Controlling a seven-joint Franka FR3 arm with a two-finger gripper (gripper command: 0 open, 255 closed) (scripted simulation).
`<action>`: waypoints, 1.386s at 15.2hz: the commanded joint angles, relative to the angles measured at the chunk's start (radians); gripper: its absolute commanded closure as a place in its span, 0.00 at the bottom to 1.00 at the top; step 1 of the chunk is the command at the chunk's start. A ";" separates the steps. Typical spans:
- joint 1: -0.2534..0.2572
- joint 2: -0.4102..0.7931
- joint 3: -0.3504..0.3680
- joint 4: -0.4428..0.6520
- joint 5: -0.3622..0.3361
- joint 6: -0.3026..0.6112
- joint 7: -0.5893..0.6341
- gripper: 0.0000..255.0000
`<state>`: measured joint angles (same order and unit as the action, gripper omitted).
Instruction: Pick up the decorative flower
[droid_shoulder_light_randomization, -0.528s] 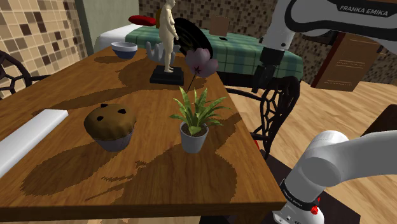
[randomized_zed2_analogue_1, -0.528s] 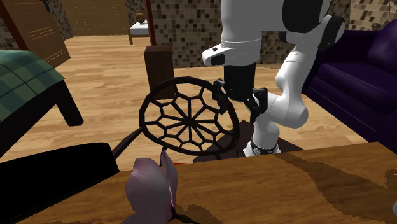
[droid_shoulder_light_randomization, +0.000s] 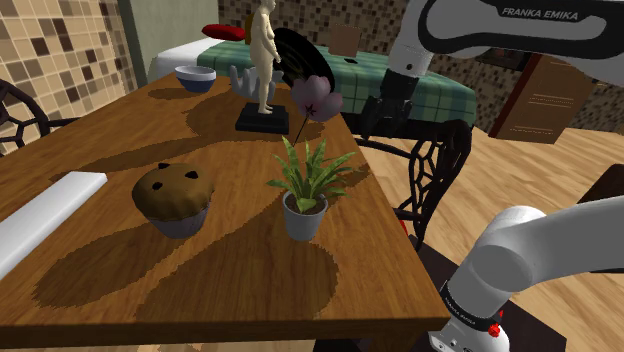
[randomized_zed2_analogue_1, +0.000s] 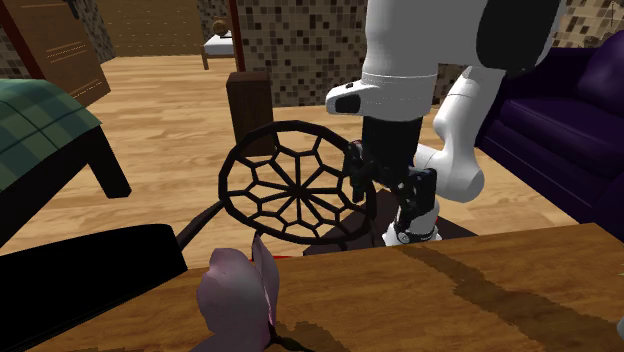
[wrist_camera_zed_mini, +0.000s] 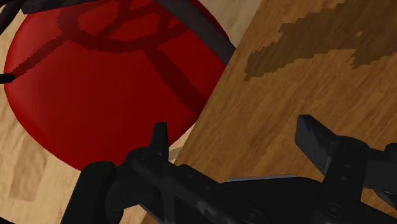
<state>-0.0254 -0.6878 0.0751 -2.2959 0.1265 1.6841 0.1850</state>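
Arm (droid_shoulder_light_randomization: 540, 250): white rounded shells, look, dark bands at the joints.
Lettering (droid_shoulder_light_randomization: 555, 12): "FRANKA EMIKA" along the upper link.
Gripper (droid_shoulder_light_randomization: 376, 122): all black, two blocky fingers.
Base ring (droid_shoulder_light_randomization: 468, 316): dark, small red mark.

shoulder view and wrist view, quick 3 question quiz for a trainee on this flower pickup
1. True or false: the gripper is shut on the decorative flower.
2. In the shoulder view, which stands closest to the decorative flower? A) muffin B) figurine C) bowl
3. In the wrist view, what colour is the round seat beyond the edge of the table?

Key
1. False: the fingers stand apart with nothing between them, off the table's edge from the flower.
2. B
3. Red
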 joint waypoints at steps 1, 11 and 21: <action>-0.020 0.049 0.044 0.024 0.015 0.062 0.107 0.00; -0.148 0.335 0.245 0.255 -0.053 0.269 0.636 0.00; -0.213 0.523 0.330 0.399 -0.198 0.358 0.964 0.00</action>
<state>-0.2379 -0.1647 0.4046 -1.8827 -0.0702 2.0273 1.1447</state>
